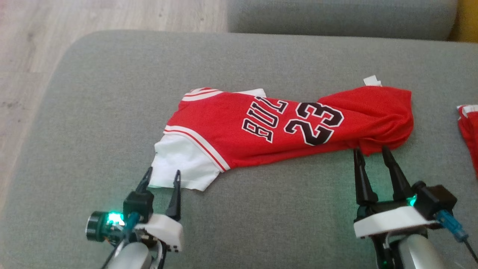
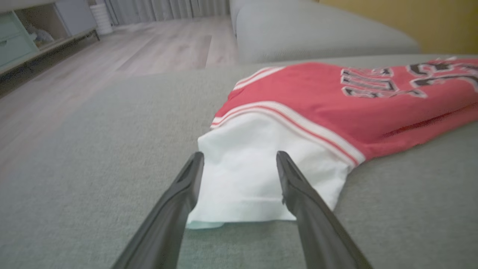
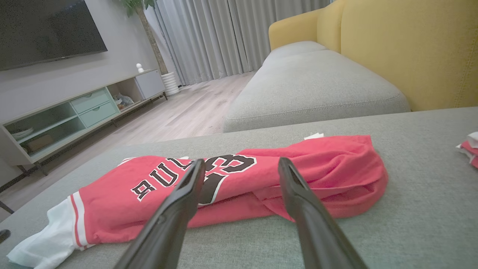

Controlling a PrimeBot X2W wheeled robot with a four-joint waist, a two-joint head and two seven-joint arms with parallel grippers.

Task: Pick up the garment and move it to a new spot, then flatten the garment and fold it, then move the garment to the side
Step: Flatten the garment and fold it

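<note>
A red jersey [image 1: 283, 127] with white sleeves and black "BULLS 23" lettering lies lengthwise on the grey cushion [image 1: 261, 216], folded over and bunched at its right end. My left gripper [image 1: 163, 175] stands open at the near edge of the white sleeve [image 2: 246, 179], its left finger at the sleeve's left edge and its right one over the cloth. My right gripper [image 1: 371, 152] is open too, its tips at the near edge of the bunched red hem [image 3: 336, 186]. Nothing is held in either one.
A second red and white garment [image 1: 468, 130] lies at the cushion's right edge. Another grey cushion [image 1: 340, 16] and a yellow sofa back [image 3: 410, 48] stand beyond. Wooden floor [image 1: 30, 74] drops off past the cushion's left edge.
</note>
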